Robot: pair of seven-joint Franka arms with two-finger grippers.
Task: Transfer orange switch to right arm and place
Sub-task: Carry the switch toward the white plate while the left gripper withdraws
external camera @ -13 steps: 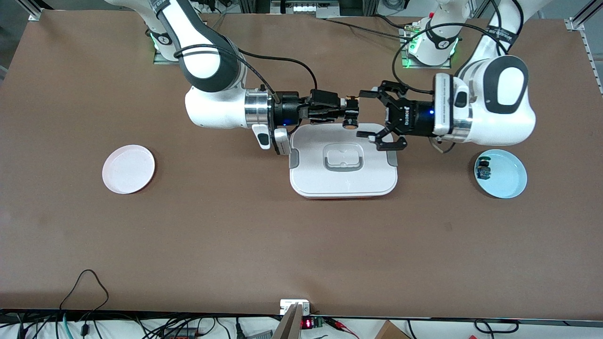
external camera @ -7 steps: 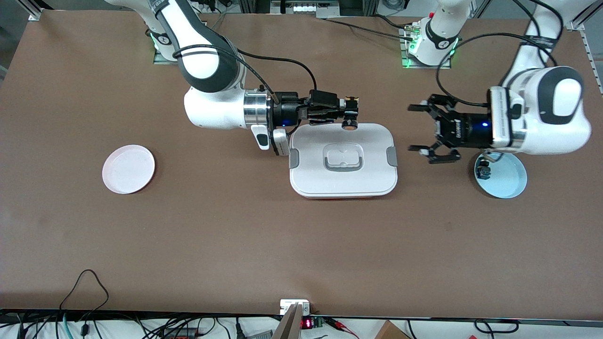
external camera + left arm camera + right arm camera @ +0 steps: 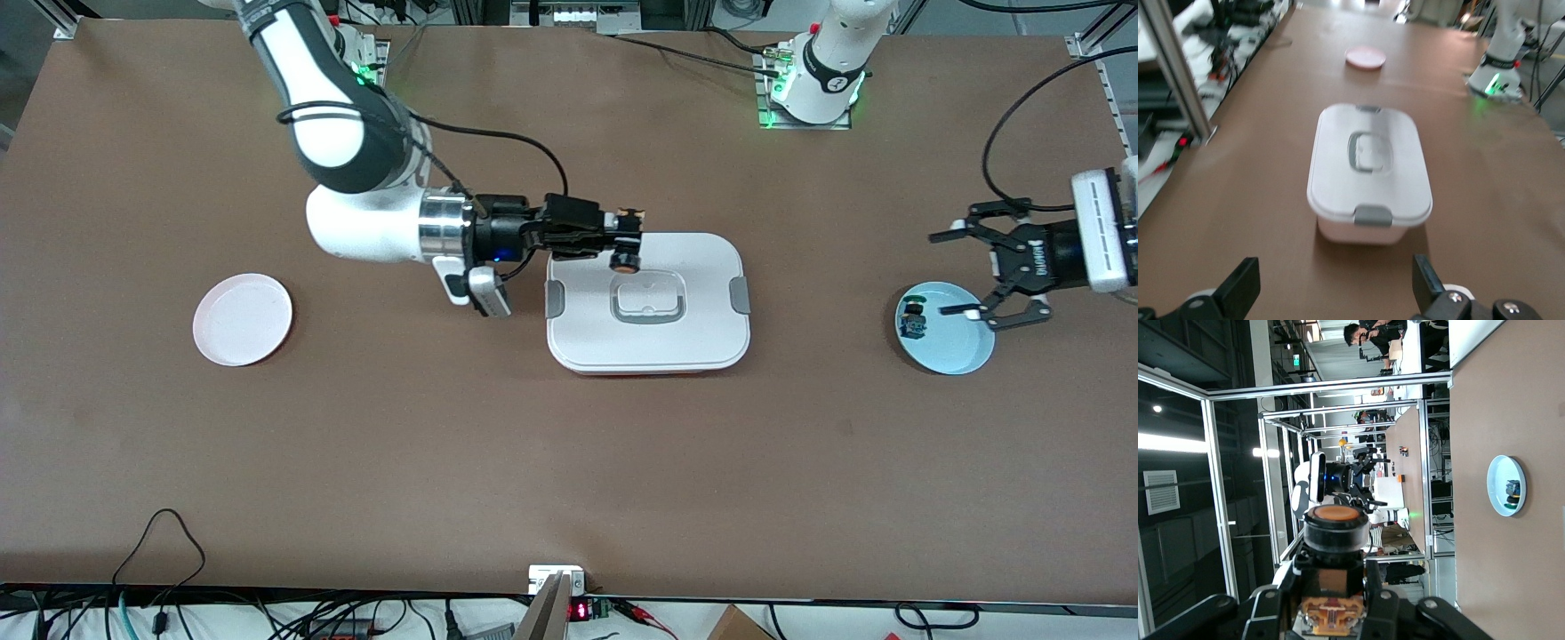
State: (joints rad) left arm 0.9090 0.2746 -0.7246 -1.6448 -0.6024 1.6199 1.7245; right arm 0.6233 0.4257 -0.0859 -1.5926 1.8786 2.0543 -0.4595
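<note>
The orange switch, a tiny black part with a round orange cap and tan body, is held in my right gripper, which is shut on it over the edge of the white box lid. In the right wrist view the switch sits between the fingers of my right gripper, cap outward. My left gripper is open and empty over the table beside the blue plate. In the left wrist view its fingers stand wide apart, with nothing between them.
The blue plate holds a similar tiny part with a blue-green body. A pink plate lies toward the right arm's end of the table. The white box with grey latches and handle stands mid-table.
My left gripper, open, has drawn away from the switch toward its own end of the table. My right gripper keeps the switch and has shifted slightly toward the right arm's end.
</note>
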